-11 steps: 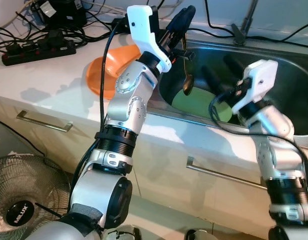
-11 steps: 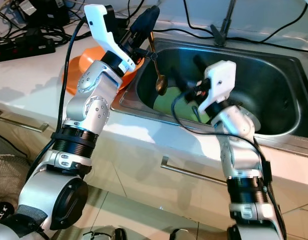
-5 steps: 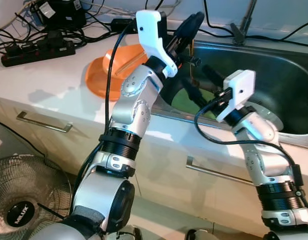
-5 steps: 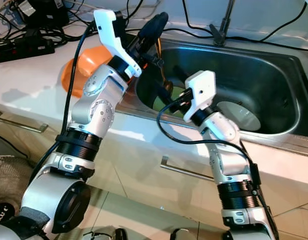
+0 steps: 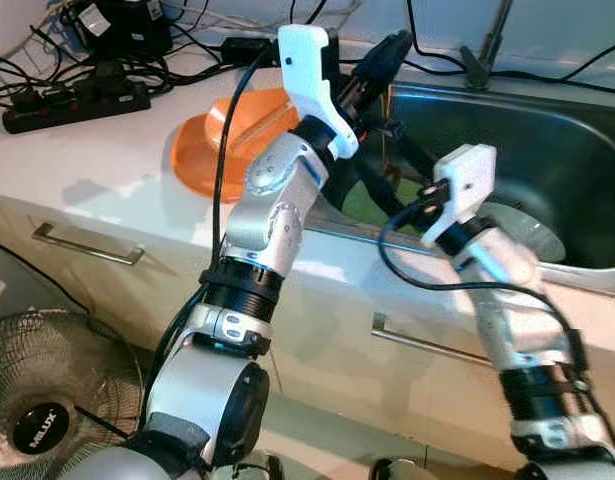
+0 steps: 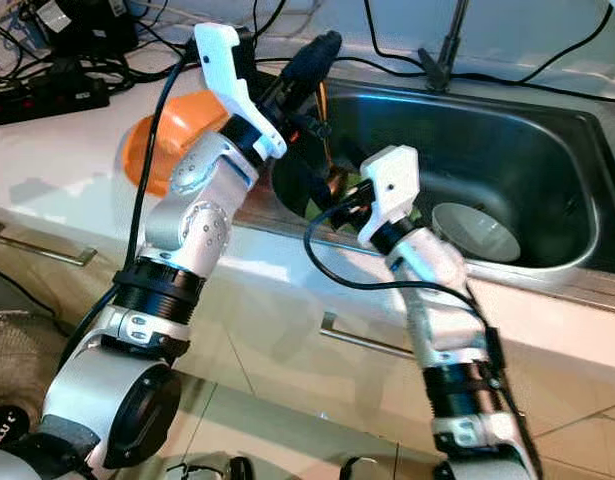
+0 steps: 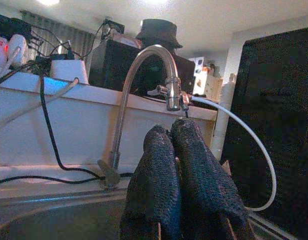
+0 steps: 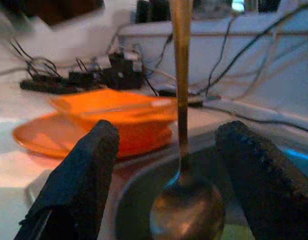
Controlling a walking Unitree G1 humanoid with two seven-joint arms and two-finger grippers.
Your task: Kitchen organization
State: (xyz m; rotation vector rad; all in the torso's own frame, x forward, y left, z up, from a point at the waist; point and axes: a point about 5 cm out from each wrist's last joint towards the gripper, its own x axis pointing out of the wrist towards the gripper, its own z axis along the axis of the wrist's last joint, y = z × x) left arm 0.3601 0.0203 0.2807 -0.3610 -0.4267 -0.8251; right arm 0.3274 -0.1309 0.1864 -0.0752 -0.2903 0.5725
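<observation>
My left gripper (image 5: 392, 47) is raised over the left rim of the steel sink (image 6: 507, 130), shut on the handle of a brass-coloured spoon (image 8: 186, 210) that hangs bowl-down. In the left wrist view its fingers (image 7: 159, 165) are pressed together. My right gripper (image 8: 170, 131) is open, one finger on each side of the spoon just above its bowl, not touching it. An orange bowl (image 5: 252, 115) rests on an orange plate (image 5: 195, 160) on the counter to the left. A green plate (image 5: 362, 200) and a white bowl (image 6: 474, 228) lie in the sink.
A faucet (image 7: 143, 55) rises behind the sink. Power strips (image 5: 72, 100) and tangled cables crowd the back left of the white counter. Drawer handles (image 5: 87, 245) run below the counter edge, and a floor fan (image 5: 37, 400) stands low on the left.
My right arm has swung left across the sink until its open fingers flank the hanging spoon. The left gripper with the spoon has drifted slightly right.
</observation>
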